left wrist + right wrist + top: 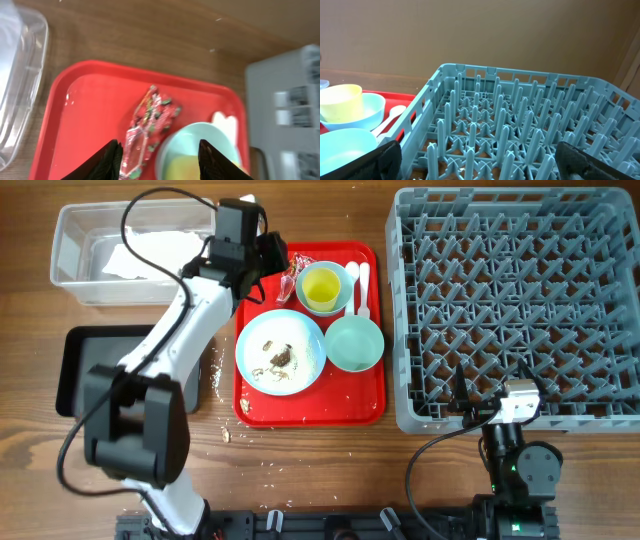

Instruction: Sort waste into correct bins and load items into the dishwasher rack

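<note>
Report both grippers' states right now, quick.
Left gripper: open, empty, jaws apart over the small crinkled red wrapper on the flat red plastic tray.
Right gripper: open, empty, facing the large grey plastic pegged rack.

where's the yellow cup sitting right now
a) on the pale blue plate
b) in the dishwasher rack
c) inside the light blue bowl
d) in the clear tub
c: the yellow cup stands inside the light blue bowl, which sits on the red tray.
</note>
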